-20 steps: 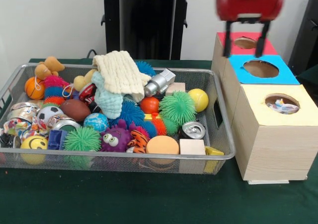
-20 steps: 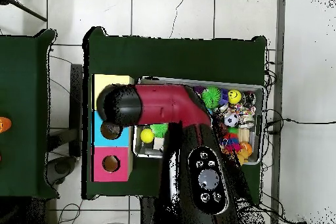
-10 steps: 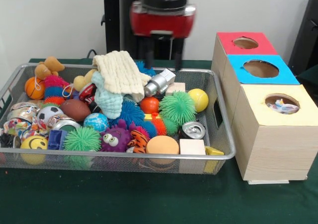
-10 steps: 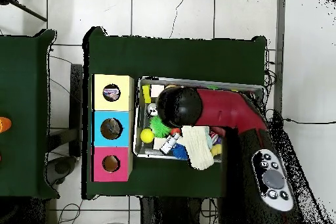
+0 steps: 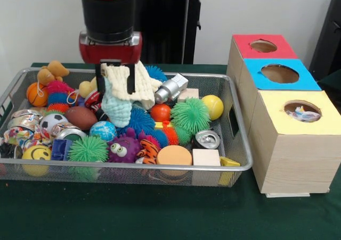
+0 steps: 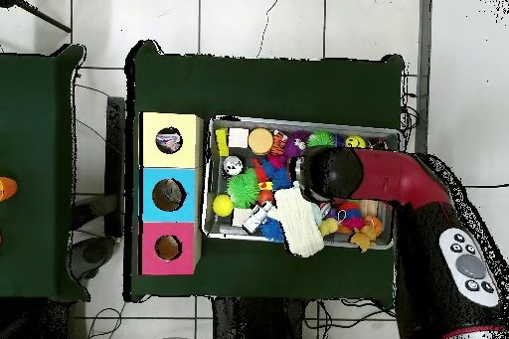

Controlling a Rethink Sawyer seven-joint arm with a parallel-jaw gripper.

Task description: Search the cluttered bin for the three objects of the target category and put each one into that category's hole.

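The cluttered bin (image 5: 133,167) is a wide wire-mesh tray full of toys; it also shows in the overhead view (image 6: 298,121). Three wooden boxes with holes stand beside it: red top (image 5: 264,46), blue top (image 5: 279,73), yellow top (image 5: 298,111). Something small lies in the yellow box's hole. My gripper (image 5: 115,88) hangs over the bin's back middle, open. Its two dark fingers (image 5: 99,80) stand in front of a cream knitted cloth (image 5: 120,76). A light blue cloth (image 5: 116,109) lies just below it. In the overhead view the arm's end (image 6: 333,174) covers the gripper.
In the bin lie a green spiky ball (image 5: 191,115), a yellow ball (image 5: 213,107), a crushed silver can (image 5: 206,139), a wooden block (image 5: 206,157), an orange disc (image 5: 174,156), a purple monster toy (image 5: 123,148) and a smiley ball (image 5: 36,155). The robot's pedestal (image 5: 160,27) stands behind.
The gripper has swung from above the red and blue boxes across the bin to the left in the front view and come down in front of the cream cloth.
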